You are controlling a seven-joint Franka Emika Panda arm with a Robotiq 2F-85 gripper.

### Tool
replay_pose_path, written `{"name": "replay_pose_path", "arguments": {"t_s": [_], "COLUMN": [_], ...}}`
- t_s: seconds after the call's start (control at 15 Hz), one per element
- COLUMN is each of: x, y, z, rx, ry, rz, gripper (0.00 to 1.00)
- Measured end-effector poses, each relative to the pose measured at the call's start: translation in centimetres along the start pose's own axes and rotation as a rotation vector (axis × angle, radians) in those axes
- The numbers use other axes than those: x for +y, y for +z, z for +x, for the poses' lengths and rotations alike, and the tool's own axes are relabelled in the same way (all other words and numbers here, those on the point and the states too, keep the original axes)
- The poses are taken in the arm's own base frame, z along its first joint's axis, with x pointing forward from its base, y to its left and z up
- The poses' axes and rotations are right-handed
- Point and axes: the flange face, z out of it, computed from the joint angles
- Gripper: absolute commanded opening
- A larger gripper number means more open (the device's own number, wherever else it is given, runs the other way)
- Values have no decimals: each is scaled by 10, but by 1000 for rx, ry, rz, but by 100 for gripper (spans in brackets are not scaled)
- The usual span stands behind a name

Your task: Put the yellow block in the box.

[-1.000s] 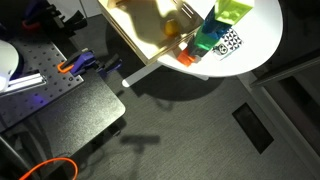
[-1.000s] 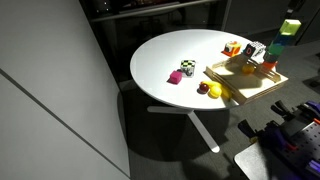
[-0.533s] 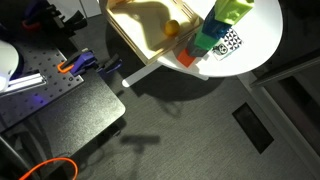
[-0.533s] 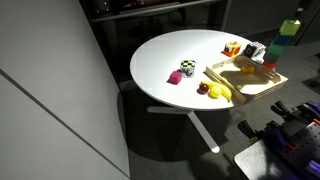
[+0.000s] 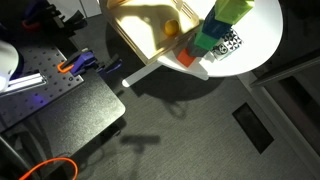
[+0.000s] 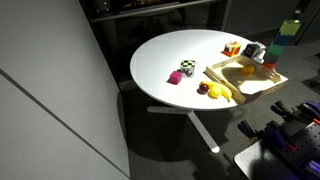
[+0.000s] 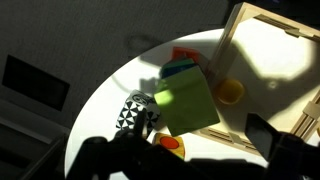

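table (image 6: 165, 55): white, round, carries everything | box (image 5: 143, 30): pale wood, at the table edge | gripper (image 7: 185, 158): only dark shapes low in my wrist view, I cannot tell jaw spread or grip | yellow block (image 5: 230, 8): topmost over the stack of coloured blocks (image 5: 205, 45) just beside the box, outside it | round yellow-orange piece (image 5: 172, 28): inside the box

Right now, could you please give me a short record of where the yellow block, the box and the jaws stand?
yellow block: lime, close to the lens, overlapping the box's near wall in the wrist view
box: pale wood, on the white table, holding a small round orange object
jaws: dark shapes either side of the block; contact unclear
block in box: not yet
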Motion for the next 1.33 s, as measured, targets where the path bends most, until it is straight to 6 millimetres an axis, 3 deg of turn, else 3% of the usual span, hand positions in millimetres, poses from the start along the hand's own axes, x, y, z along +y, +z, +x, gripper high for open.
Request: {"name": "replay_pose_path", "arguments": {"t_s": [0.6, 1.27, 1.33], "x": [7, 11, 11], "y": [23, 28, 28], "z": [-2, -9, -10], "rx": [-5, -16, -17], "ry": [-57, -107, -107], "rz": [72, 94, 95], "gripper": [100, 100, 75]}}
